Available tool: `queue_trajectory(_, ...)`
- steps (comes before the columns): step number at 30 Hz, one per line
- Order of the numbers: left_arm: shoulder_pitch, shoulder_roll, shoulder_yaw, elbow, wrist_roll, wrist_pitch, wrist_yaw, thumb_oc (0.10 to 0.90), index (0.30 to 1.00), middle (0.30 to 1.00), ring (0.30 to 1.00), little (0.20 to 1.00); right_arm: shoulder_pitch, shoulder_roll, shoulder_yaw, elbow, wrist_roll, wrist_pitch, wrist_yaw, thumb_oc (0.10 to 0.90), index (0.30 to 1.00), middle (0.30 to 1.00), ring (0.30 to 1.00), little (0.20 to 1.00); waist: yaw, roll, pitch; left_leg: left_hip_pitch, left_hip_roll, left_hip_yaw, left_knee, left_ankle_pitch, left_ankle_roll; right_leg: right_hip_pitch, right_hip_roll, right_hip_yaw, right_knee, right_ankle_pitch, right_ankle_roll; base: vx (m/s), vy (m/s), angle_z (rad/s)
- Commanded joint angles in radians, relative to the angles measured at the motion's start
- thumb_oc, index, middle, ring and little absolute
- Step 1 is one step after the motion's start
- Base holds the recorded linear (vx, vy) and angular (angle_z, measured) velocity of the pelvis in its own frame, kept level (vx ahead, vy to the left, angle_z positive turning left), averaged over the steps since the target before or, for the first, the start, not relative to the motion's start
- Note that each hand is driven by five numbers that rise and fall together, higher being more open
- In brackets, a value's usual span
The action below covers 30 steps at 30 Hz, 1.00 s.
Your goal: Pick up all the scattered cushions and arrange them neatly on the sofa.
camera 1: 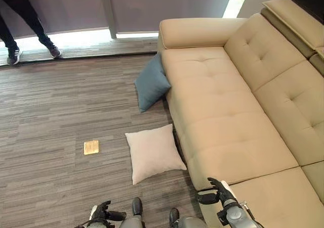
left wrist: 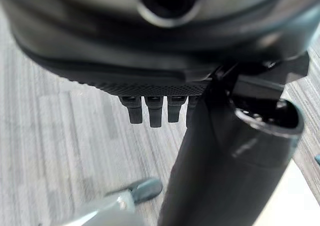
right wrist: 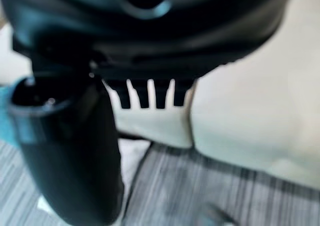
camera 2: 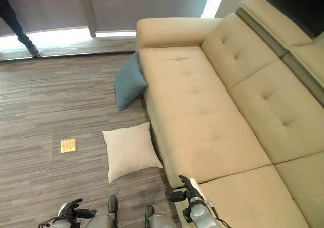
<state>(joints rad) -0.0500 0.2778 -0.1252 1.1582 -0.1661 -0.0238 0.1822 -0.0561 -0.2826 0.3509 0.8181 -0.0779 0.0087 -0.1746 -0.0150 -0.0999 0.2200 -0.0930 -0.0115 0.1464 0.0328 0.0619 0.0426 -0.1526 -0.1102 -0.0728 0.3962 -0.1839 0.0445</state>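
Both hands empty, fingers relaxed: left hand [camera 1: 99, 214], right hand [camera 1: 218, 190]. White cushion [camera 1: 153, 152] on floor between them, ahead; blue cushion [camera 1: 151, 83] farther ahead, leaning against sofa [camera 1: 233, 111]. Probably soft, light; pinch corner or edge.

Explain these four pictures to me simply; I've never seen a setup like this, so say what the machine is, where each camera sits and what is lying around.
A two-armed humanoid robot is looking down at a living-room floor. The two wide pictures come from its head camera, the two close, dark ones from cameras on its wrists. Its left robot hand hangs low over the floor, and its right robot hand hovers at the front edge of the beige sofa. Both are open and hold nothing. A blue cushion leans against the sofa's front, a white cushion lies flat on the wooden floor and a small brass plate sits beside it. A person's legs stand by the window.
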Motion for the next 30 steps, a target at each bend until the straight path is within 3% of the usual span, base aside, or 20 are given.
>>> queue_trajectory(1,0.039,0.075,0.036,-0.034,0.011,-0.012,0.027,0.8,0.9,0.9,0.9,0.9,-0.057,0.007,0.011,-0.069,-0.019,-0.04,-0.013,0.8,0.9,0.9,0.9,0.9,0.003,-0.01,0.02,-0.035,0.019,-0.022,0.097,-0.145,0.009,0.021,-0.05,0.023,0.096,0.102,0.07,0.09,0.125,-0.15)
queue_trajectory(7,0.037,0.073,0.037,-0.038,-0.003,-0.019,0.026,0.8,0.9,0.9,0.9,0.9,-0.068,0.0,0.011,-0.069,-0.01,-0.041,-0.012,0.8,0.9,0.9,0.9,0.9,-0.006,-0.005,0.021,0.002,0.004,-0.03,0.07,-0.157,0.007,-0.012,-0.031,-0.002,0.002,0.08,0.056,0.13,0.04,-0.1)
queue_trajectory(10,0.023,0.06,0.03,-0.014,-0.009,-0.021,0.022,0.8,0.9,0.9,0.9,0.9,-0.089,-0.015,0.014,-0.072,0.006,-0.046,-0.019,0.8,0.9,0.9,0.9,0.9,-0.03,-0.012,0.035,0.02,-0.024,-0.057,0.051,-0.169,-0.002,-0.098,0.025,0.026,-0.172,0.141,0.062,0.21,-0.052,-0.03)
queue_trajectory(15,0.015,0.049,0.013,-0.017,0.002,-0.022,0.019,0.8,0.9,0.9,0.9,0.9,-0.071,-0.029,0.016,-0.086,0.009,-0.045,-0.022,0.8,0.9,0.9,0.9,0.9,-0.049,-0.016,0.044,0.03,-0.045,-0.084,0.062,-0.196,-0.016,-0.109,0.034,0.027,-0.249,0.171,0.058,0.17,-0.13,0.18)
queue_trajectory(18,0.021,0.039,-0.003,-0.03,0.017,-0.021,0.014,0.8,0.9,0.9,0.9,0.9,-0.045,-0.042,0.004,-0.09,0.004,-0.047,-0.026,0.8,0.9,0.9,0.9,0.9,-0.069,-0.009,0.04,0.016,-0.031,-0.081,0.129,-0.229,-0.051,-0.083,0.038,0.016,-0.266,0.159,0.037,0.17,-0.207,0.4)
queue_trajectory(20,0.021,0.034,-0.017,-0.037,0.029,-0.019,0.012,0.8,0.9,0.9,0.9,0.9,-0.034,-0.059,-0.004,-0.099,0.006,-0.05,-0.031,0.8,0.9,0.9,0.9,0.9,-0.079,-0.012,0.049,-0.034,-0.001,-0.059,0.253,-0.233,-0.076,-0.057,0.037,0.003,-0.269,0.145,0.018,0.13,-0.177,0.55)
queue_trajectory(22,0.016,0.026,-0.028,-0.057,0.031,-0.021,0.014,0.8,0.9,0.9,0.9,0.9,-0.038,-0.075,-0.005,-0.105,0.007,-0.052,-0.038,0.8,0.9,0.9,0.9,0.9,-0.077,-0.01,0.065,-0.092,0.015,-0.061,0.384,-0.188,-0.093,-0.029,0.043,-0.003,-0.264,0.121,-0.01,0.11,-0.126,0.37)
queue_trajectory(24,0.012,0.022,-0.03,-0.071,0.023,-0.021,0.01,0.8,0.9,0.9,0.9,0.9,-0.04,-0.08,-0.005,-0.101,0.006,-0.049,-0.039,0.8,0.9,0.9,0.9,0.9,-0.075,-0.01,0.065,-0.117,0.026,-0.066,0.404,-0.176,-0.093,-0.017,0.043,-0.007,-0.257,0.1,-0.022,0.13,-0.076,0.25)
queue_trajectory(26,0.008,0.017,-0.046,-0.077,0.031,-0.019,0.006,0.8,0.9,0.9,0.9,0.9,-0.04,-0.082,-0.014,-0.088,0.009,-0.048,-0.039,0.8,0.9,0.9,0.9,0.9,-0.076,-0.01,0.055,-0.138,0.043,-0.045,0.31,-0.191,-0.08,0.002,0.037,-0.018,-0.259,0.078,-0.014,0.18,-0.022,0.11)
queue_trajectory(29,0.01,0.015,-0.052,-0.078,0.037,-0.019,0.007,0.8,0.9,0.9,0.9,0.9,-0.04,-0.081,-0.015,-0.086,0.011,-0.049,-0.041,0.8,0.9,0.9,0.9,0.9,-0.072,-0.008,0.054,-0.148,0.052,-0.037,0.263,-0.172,-0.08,0.016,0.037,-0.018,-0.256,0.067,-0.01,0.16,0.057,0.14)
queue_trajectory(30,0.01,0.013,-0.056,-0.078,0.034,-0.02,0.008,0.8,0.9,0.9,0.9,0.9,-0.042,-0.082,-0.016,-0.086,0.013,-0.05,-0.046,0.8,0.9,0.9,0.9,0.9,-0.061,0.008,0.053,-0.18,0.072,-0.045,0.162,-0.092,-0.093,0.027,0.048,-0.016,-0.249,0.048,-0.007,0.21,0.138,0.31)
